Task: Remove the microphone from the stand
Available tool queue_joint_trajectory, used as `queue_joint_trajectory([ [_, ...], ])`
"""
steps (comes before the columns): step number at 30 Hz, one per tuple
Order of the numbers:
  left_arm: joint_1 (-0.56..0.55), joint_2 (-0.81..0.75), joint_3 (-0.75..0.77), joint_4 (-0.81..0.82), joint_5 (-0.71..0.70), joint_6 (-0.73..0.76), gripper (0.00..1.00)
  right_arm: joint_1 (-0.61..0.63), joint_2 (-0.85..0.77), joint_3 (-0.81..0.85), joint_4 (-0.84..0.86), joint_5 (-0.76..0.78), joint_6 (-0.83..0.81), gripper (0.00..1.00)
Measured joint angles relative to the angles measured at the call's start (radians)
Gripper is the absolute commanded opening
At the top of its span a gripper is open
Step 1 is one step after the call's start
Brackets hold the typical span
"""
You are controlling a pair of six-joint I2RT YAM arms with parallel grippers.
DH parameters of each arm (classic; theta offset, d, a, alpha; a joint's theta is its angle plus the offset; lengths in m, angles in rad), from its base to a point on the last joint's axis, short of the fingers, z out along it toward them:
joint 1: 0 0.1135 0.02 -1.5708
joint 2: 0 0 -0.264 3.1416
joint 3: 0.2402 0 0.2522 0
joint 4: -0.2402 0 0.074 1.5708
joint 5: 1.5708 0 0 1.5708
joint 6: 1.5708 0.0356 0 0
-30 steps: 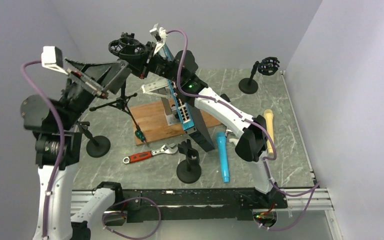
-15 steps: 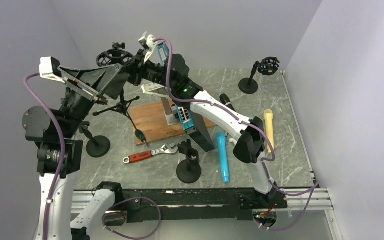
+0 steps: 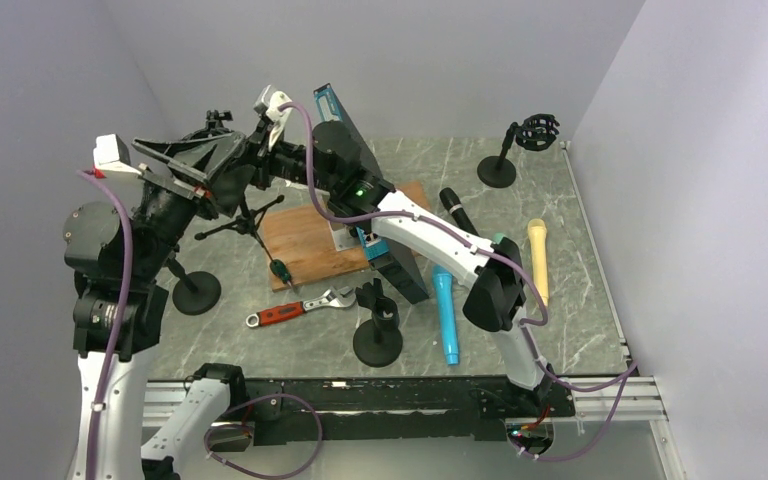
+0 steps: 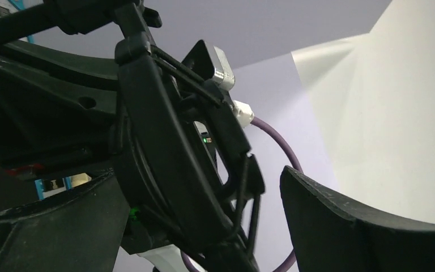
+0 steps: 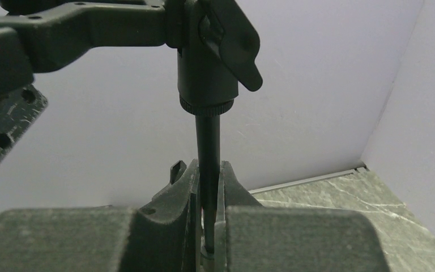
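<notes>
A black tripod stand point(image 3: 243, 211) stands at the back left, and its shock mount point(image 3: 216, 121) is seen edge-on from above. My right gripper point(image 3: 260, 150) is shut on the stand's thin pole point(image 5: 208, 153) just under the mount's swivel joint point(image 5: 209, 73). My left gripper point(image 3: 222, 160) is open around the mount. The mount's black ring point(image 4: 164, 158) fills the space between my left gripper's point(image 4: 204, 192) fingers, close to the left one. No microphone shows in the ring. A black microphone point(image 3: 457, 210) lies on the table right of the wooden board.
A wooden board point(image 3: 305, 240) and a blue-edged network switch point(image 3: 392, 255) sit mid-table. A red-handled wrench point(image 3: 298, 308), a screwdriver point(image 3: 278, 268), a cyan microphone point(image 3: 446, 315) and a yellow microphone point(image 3: 538, 260) lie around. Round-base stands are at the left point(image 3: 197, 292), the front point(image 3: 378, 338) and the back right point(image 3: 518, 150).
My right gripper has carried the top of the stand leftward and lower. The mount has turned from face-on to edge-on. My left gripper has come down around it.
</notes>
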Motion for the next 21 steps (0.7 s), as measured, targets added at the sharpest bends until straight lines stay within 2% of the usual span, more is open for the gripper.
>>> queue_joint_trajectory([
  [10, -0.002, -0.047, 0.032, -0.126, -0.151, 0.063, 0.89, 0.006, -0.008, -0.058, 0.003, 0.014, -0.073, 0.0],
  [21, -0.004, -0.049, 0.029, -0.187, -0.217, 0.078, 0.88, 0.013, -0.056, -0.149, 0.019, 0.04, -0.127, 0.0],
])
